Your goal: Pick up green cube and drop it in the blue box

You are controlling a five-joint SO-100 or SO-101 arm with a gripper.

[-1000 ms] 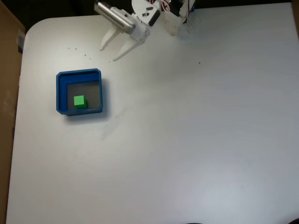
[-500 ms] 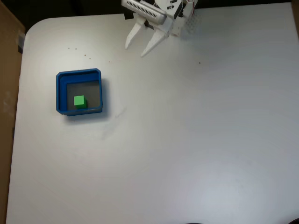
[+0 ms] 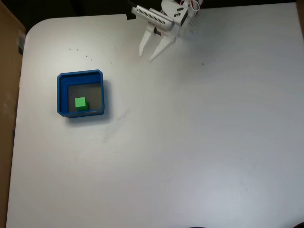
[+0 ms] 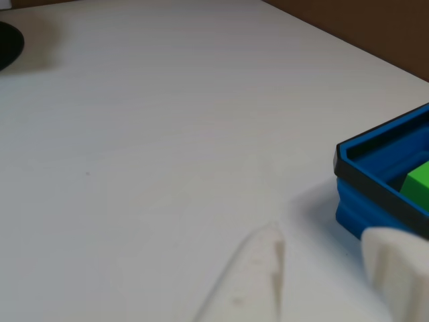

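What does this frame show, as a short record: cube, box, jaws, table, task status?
cube: green cube lying on the grey floor inside the box, toward its lower left in the fixed view
box: blue box on the left part of the table, upright
gripper: gripper near the table's top edge in the fixed view, well apart from the box; jaws spread, holding nothing
table: white table, a few small dark specks near the top left
task status: cube already in the box; nothing left to carry

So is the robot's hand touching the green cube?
Apart. The fixed view shows the hand open near the table's top edge, with bare table between it and the green cube inside the blue box.
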